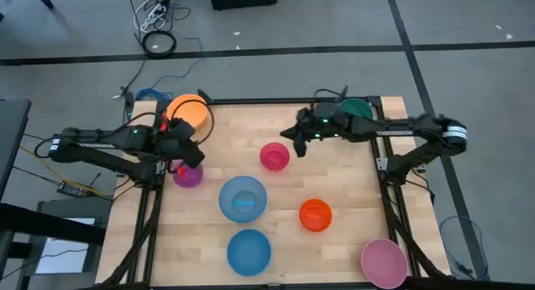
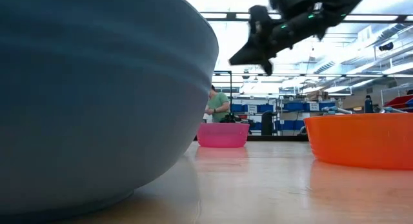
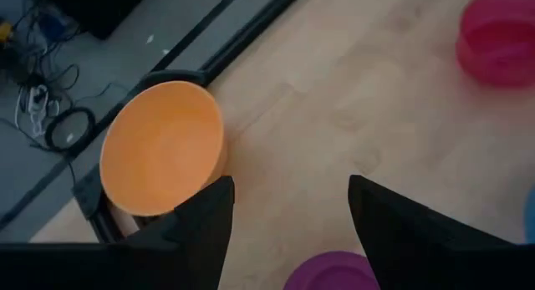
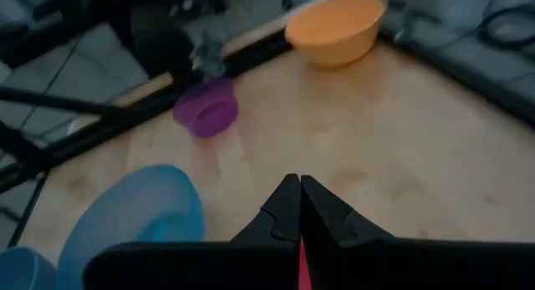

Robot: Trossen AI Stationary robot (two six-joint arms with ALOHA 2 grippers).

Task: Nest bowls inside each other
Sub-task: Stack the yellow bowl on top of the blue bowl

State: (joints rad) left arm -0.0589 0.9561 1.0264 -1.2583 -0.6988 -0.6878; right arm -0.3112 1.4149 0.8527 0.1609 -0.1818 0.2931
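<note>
Several round bowls stand upright on their bases on the wooden table. The yellow-orange bowl (image 1: 188,113) is at the far left corner and the purple bowl (image 1: 187,175) is near the left edge. My left gripper (image 3: 288,211) hovers open between these two, holding nothing. The magenta bowl (image 1: 274,156) sits mid-table. My right gripper (image 1: 297,145) hangs shut and empty in the air just right of it. A green bowl (image 1: 359,109) lies partly hidden under the right arm.
A light blue bowl (image 1: 243,198) and a darker blue bowl (image 1: 249,251) stand at centre and near edge. The red-orange bowl (image 1: 315,215) sits right of them and the pale pink bowl (image 1: 384,262) at the near right corner. A person (image 2: 218,104) shows far behind.
</note>
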